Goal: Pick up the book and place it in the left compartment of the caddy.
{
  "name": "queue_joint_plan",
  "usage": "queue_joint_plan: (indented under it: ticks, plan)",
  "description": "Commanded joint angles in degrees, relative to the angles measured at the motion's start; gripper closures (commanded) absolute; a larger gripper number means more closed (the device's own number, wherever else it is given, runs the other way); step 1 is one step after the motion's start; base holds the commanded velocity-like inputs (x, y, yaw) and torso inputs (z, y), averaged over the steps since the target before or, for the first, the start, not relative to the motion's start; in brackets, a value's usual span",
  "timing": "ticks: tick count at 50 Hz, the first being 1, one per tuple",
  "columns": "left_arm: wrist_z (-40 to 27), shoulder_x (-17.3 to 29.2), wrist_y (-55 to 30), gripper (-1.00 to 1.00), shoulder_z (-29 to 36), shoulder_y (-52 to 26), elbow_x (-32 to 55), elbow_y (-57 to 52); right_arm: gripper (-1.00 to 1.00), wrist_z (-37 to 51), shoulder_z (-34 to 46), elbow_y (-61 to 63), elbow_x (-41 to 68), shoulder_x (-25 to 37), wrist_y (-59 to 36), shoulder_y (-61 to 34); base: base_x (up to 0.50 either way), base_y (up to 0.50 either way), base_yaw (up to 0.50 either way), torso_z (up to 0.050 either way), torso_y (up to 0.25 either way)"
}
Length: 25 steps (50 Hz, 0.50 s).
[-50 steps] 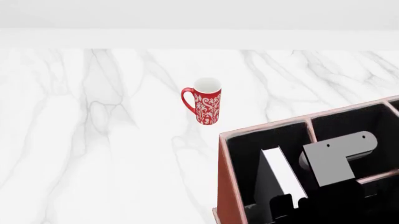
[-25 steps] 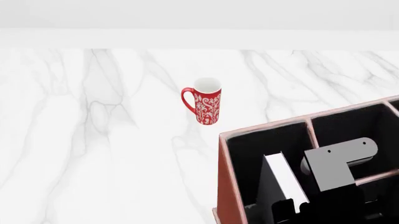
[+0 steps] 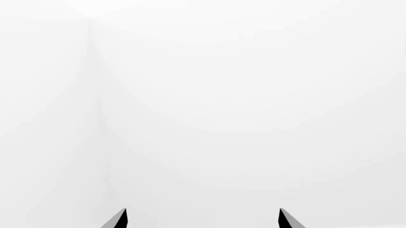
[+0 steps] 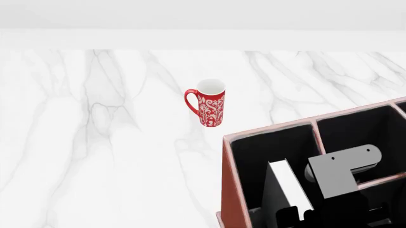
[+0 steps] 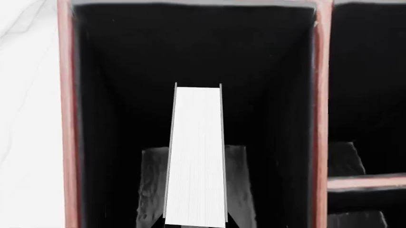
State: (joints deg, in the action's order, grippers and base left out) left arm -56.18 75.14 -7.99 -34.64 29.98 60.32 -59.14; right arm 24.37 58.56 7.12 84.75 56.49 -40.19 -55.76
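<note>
The black book (image 4: pixel 288 183) stands upright, white page edges up, inside the left compartment (image 4: pixel 250 159) of the reddish-brown caddy (image 4: pixel 269 129). My right gripper (image 4: pixel 299 214) is shut on its lower part from above the caddy's near end. In the right wrist view the book (image 5: pixel 197 156) sits between the two grey fingers (image 5: pixel 152 190) of the right gripper (image 5: pixel 195 159), framed by the compartment's black walls (image 5: pixel 127 57) and the caddy's rim (image 5: pixel 65 118). My left gripper (image 3: pixel 201 219) is open, facing a bare white wall, and is out of the head view.
A red patterned mug (image 4: pixel 209 107) stands on the white marble table (image 4: pixel 95 142), behind and to the left of the caddy. The caddy's smaller split sections (image 4: pixel 362 128) lie to the right of the book's compartment. My right arm's grey bracket (image 4: pixel 343 171) hangs over them.
My right gripper has sunk a little with the book, so the book's top edge sits lower in the left compartment. The mug and caddy have not moved.
</note>
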Motion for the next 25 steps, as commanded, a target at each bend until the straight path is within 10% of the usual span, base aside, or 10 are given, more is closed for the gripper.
queue_joint_plan:
  ticks: [1, 25]
  plan:
    - [-0.1, 0.0, 0.0, -1.00, -0.5, 0.4, 0.1, -0.2, 1.00, -1.2, -1.5, -0.2, -3.4, -0.3, 0.1, -0.9, 0.00, 0.00, 0.00, 0.000, 0.010]
    - [-0.3, 0.3, 0.5, -1.00, -1.2, 1.3, 0.0, -0.2, 1.00, -1.7, -1.2, -1.5, -4.0, -0.9, 0.7, -0.1, 0.00, 0.00, 0.00, 0.000, 0.001]
